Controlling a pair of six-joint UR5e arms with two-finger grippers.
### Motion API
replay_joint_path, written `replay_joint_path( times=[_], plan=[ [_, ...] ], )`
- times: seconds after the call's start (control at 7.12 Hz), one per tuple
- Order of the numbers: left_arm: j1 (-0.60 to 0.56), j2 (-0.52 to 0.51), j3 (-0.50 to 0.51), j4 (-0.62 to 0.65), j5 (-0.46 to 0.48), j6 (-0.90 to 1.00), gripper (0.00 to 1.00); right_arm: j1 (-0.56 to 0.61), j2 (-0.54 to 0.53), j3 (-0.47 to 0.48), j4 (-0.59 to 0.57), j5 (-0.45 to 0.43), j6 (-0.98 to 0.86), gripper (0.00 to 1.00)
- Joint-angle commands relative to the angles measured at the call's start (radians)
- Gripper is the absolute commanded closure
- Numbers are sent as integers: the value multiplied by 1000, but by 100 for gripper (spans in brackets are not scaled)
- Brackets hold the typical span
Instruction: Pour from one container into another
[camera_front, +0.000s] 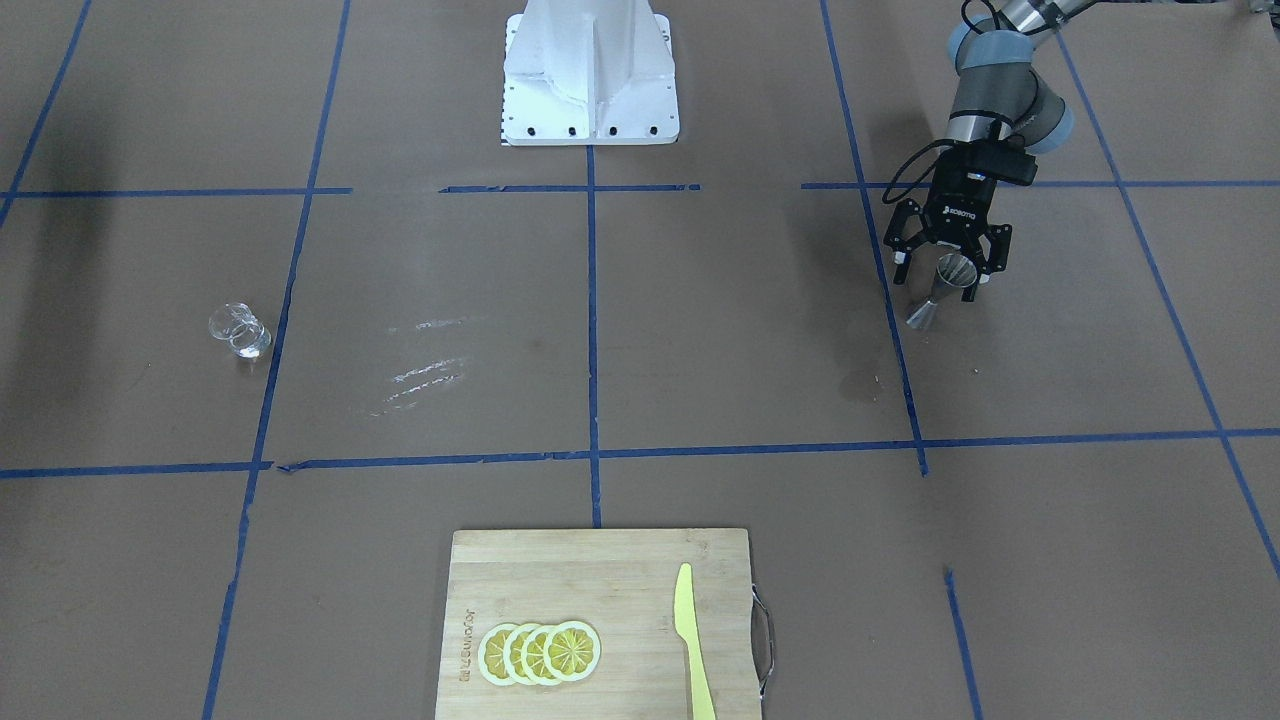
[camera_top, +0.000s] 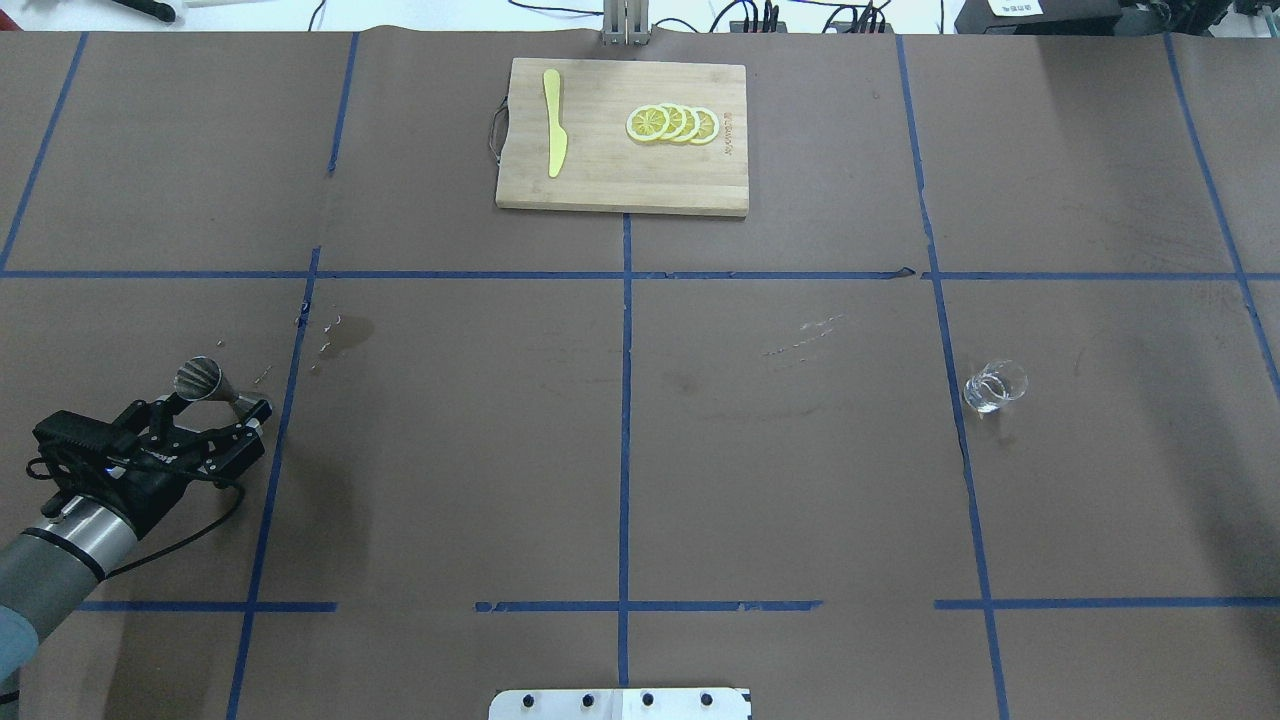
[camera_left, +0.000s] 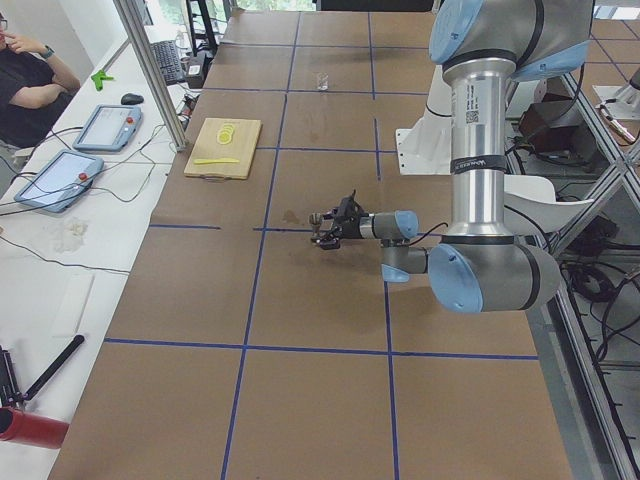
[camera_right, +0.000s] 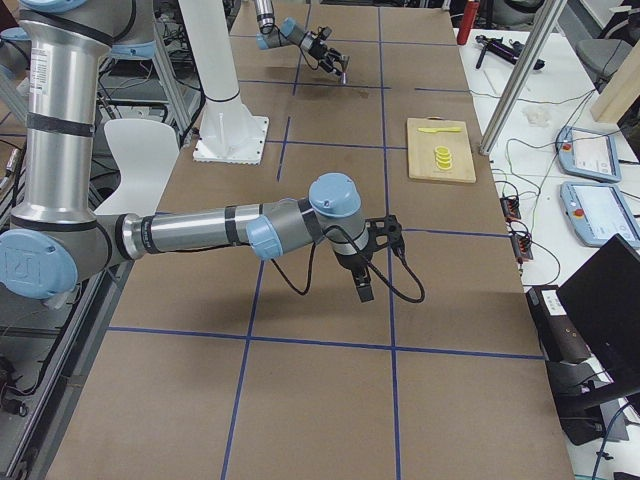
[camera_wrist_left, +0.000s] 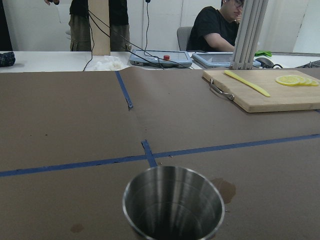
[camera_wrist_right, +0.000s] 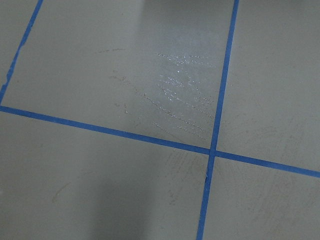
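Writing ROBOTIQ on left gripper (camera_front: 943, 272), its fingers wide apart around silver jigger (camera_front: 938, 293) standing on brown bench (camera_front: 700, 350), clear cup (camera_front: 240, 331) far across bench, right gripper (camera_right: 360, 285) fingers, cannot tell

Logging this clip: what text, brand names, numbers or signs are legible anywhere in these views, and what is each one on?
"ROBOTIQ": on the body of the left gripper, upright in the front-facing view.
Burnt-in mark on the cutting board, near one short edge: too blurred to read.
Lettering running down the left arm in the exterior left view: too small to read.
Nothing else is legible.
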Motion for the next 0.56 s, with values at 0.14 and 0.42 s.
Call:
replay_joint_path(
  times=[0.14,0.42],
  plan=[
    [-2,1,10,-9,-1,0,48,0,2,0,0,0,0,0],
    [-2,1,9,-10,0,-2,63,0,2,0,0,0,-1,0]
  ],
)
